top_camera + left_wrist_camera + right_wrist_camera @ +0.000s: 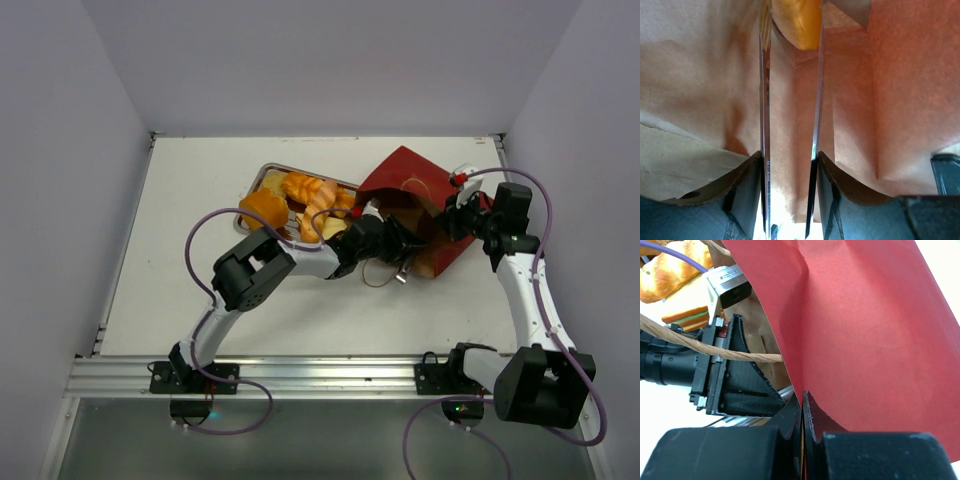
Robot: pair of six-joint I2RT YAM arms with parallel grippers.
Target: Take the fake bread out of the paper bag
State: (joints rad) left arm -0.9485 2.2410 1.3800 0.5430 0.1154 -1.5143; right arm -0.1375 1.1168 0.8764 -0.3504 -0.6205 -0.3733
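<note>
My left arm point(258, 276) and right arm point(522, 295): white links, bulky black joint housings, purple cables point(188, 250) looping off both, black base blocks point(176, 378). Left fingers point(764, 125): black, holding thin shiny metal tongs. Right fingers point(789, 416): matte black.

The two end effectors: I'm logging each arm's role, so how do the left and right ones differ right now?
The left end effector reaches inside the paper bag, among its brown lining; the right end effector sits at the bag's red outer wall. The left's jaws stand apart, with metal tongs held between them and a yellow piece of fake bread at the tongs' tips, grip uncertain; the right's are pinched shut on the bag's edge. Both work the same bag.
</note>
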